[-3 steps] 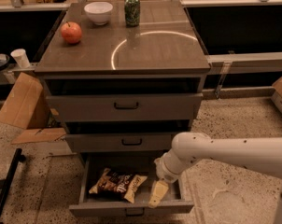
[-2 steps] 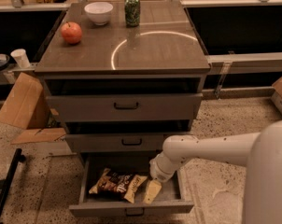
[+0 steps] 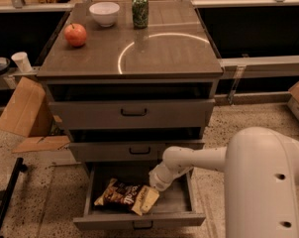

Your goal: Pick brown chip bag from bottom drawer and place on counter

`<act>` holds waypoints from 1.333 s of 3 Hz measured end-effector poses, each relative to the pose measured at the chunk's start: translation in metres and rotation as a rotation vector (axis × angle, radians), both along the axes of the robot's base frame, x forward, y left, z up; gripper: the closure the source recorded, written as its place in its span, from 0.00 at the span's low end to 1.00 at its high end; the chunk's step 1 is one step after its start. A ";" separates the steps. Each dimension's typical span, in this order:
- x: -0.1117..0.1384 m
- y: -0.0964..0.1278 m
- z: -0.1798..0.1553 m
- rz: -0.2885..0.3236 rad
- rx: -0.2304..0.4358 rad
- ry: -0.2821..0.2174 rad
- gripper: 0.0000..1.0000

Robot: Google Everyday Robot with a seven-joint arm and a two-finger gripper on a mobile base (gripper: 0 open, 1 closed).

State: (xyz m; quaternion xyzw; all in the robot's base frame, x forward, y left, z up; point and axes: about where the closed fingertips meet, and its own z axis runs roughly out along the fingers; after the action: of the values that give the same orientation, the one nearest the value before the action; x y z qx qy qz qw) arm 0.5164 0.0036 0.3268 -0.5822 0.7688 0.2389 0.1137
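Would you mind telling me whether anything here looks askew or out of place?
Only mildly: the brown chip bag lies slanted in the open bottom drawer, with the tool down at its right end. Loose cardboard stands at the left. Nothing looks spilled.

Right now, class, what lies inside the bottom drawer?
The chip bag lies in the bottom drawer, left of middle. The gripper is down at the bag's right end, covering it. The arm and the drawer above hide the bottom drawer's back.
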 end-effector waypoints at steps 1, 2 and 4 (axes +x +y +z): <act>0.024 0.025 -0.029 -0.020 0.029 0.026 0.00; 0.036 0.040 -0.044 -0.039 0.031 0.033 0.00; 0.031 0.053 -0.099 -0.143 0.027 0.036 0.00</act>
State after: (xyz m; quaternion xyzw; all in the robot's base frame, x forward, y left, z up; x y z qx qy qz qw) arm 0.5477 0.0569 0.2275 -0.5198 0.8070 0.2511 0.1245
